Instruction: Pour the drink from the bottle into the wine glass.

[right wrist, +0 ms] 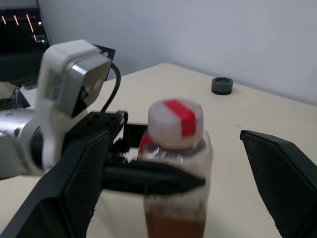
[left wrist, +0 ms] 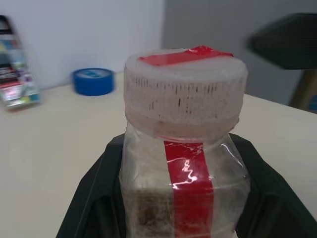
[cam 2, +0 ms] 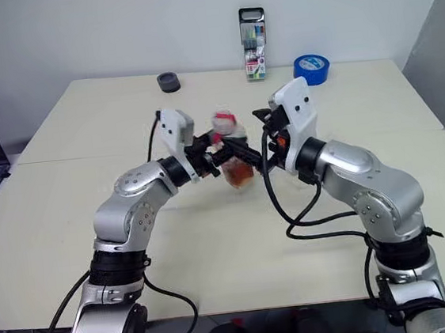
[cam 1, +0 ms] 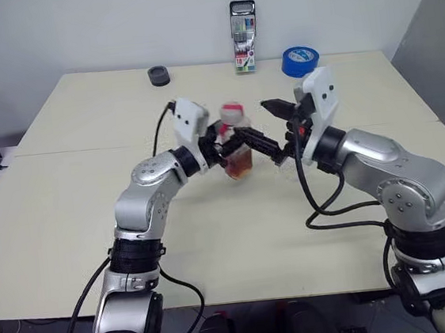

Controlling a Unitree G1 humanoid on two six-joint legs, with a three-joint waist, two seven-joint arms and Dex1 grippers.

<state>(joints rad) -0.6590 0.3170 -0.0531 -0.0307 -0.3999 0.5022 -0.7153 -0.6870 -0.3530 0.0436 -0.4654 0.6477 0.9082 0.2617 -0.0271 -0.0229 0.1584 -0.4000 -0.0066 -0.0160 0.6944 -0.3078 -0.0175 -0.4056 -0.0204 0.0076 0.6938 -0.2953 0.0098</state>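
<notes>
My left end effector (cam 1: 235, 145) pinches the small clear capped plastic bottle (cam 1: 237, 150); my right end effector (cam 1: 279, 133), spread wide, must unscrew its cap (right wrist: 175, 122) next.

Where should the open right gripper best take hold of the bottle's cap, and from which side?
Probably around the ribbed side wall of the cap, coming level from the robot's right. The left gripper already clamps the bottle body below the neck, so the cap stands free above.
</notes>
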